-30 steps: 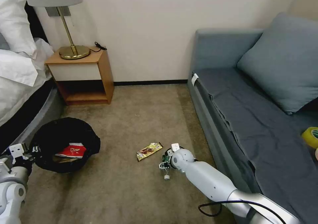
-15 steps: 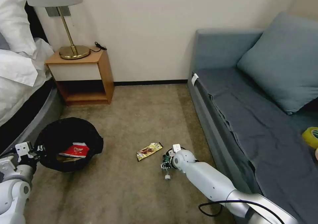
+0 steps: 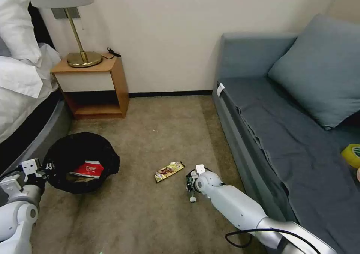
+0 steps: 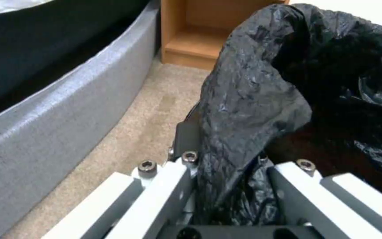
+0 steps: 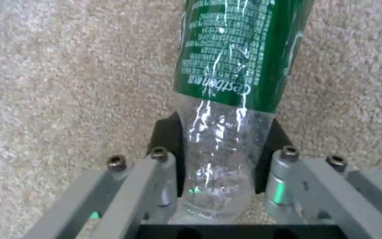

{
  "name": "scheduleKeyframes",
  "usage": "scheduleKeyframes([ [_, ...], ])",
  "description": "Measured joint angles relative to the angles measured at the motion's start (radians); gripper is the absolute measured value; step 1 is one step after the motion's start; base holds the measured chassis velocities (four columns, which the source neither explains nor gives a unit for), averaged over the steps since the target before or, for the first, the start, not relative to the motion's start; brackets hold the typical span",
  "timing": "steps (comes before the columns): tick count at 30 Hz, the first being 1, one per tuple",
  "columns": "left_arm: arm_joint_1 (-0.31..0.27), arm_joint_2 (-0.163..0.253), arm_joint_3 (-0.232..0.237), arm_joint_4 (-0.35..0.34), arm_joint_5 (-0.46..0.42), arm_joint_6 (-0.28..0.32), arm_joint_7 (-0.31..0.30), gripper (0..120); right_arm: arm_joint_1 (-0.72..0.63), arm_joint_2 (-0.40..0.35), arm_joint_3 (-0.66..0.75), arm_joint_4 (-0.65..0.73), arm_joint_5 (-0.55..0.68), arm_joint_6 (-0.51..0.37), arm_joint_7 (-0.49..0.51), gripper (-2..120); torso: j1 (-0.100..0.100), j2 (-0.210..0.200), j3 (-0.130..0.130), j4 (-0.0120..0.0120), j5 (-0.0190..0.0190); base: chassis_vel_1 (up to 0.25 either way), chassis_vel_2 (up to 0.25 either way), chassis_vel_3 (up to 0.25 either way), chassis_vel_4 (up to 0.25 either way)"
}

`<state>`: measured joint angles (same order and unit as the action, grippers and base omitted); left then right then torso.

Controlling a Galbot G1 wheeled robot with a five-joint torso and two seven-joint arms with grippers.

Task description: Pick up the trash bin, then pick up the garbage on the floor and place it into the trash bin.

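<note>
Left gripper (image 3: 39,170): we see it low at the left of the head view, clamped on the near-left rim of the trash bin (image 3: 84,149). In the left wrist view the gripper (image 4: 226,159) has a fold of the black liner bag (image 4: 253,99) pinched between its fingers (image 4: 186,136).

Trash bin: on the carpet (image 3: 157,134) beside the bed (image 3: 22,96), in front of the nightstand (image 3: 93,87). We cannot tell if the base touches the carpet.

Bin contents: we see a red-and-white packet (image 3: 88,169) lying inside, with something tan just under it that we cannot make out.

Right gripper (image 3: 190,184): down at the carpet near the sofa (image 3: 285,134), its fingers closed around the clear bottle (image 3: 192,194). In the right wrist view the gripper (image 5: 220,156) squeezes the bare plastic of the bottle (image 5: 226,83) just beside the green label (image 5: 239,49), one dark pad (image 5: 166,132) on each side, carpet directly behind.

Bottle cap: we see a small white cap (image 3: 192,199) poking out below the right gripper, toward the robot.

Snack wrapper (image 3: 169,171): gold-brown, flat on the carpet, just to the left of the right gripper, not touching it.

Tape roll (image 3: 351,154): yellow, on the sofa seat at the far right, well apart from both grippers.
</note>
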<state>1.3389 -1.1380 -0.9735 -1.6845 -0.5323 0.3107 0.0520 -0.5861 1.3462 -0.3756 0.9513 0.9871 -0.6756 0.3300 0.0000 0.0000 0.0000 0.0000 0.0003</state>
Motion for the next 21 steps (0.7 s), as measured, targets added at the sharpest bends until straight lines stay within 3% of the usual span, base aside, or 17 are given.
scheduleKeyframes([
  [5, 0.002, -0.001, 0.002, -0.011, 0.000, 0.005, -0.001, 4, 0.005, -0.015, 0.019, 0.032, 0.009, 0.001, 0.020, 23, 0.000, 0.000, 0.000, 0.0000, 0.0001, 0.000, 0.000, 0.000, 0.000],
  [12, -0.008, 0.001, 0.012, -0.026, -0.009, 0.017, -0.008, 4, 0.089, -0.122, 0.039, 0.237, 0.083, 0.000, 0.070, 23, 0.000, 0.000, 0.000, -0.0001, 0.0001, 0.000, 0.000, 0.000, 0.000],
  [15, -0.009, -0.004, 0.027, -0.036, -0.013, 0.021, -0.011, 4, 0.146, -0.203, 0.034, 0.411, 0.086, 0.088, 0.050, 23, 0.000, 0.000, 0.000, -0.0003, 0.0000, 0.000, 0.000, 0.000, 0.000],
  [21, -0.009, -0.012, 0.044, -0.049, -0.019, 0.025, -0.016, 4, 0.214, -0.232, -0.020, 0.573, 0.062, 0.185, 0.025, 23, 0.000, 0.000, 0.000, -0.0005, 0.0000, 0.000, 0.000, 0.000, 0.000],
])
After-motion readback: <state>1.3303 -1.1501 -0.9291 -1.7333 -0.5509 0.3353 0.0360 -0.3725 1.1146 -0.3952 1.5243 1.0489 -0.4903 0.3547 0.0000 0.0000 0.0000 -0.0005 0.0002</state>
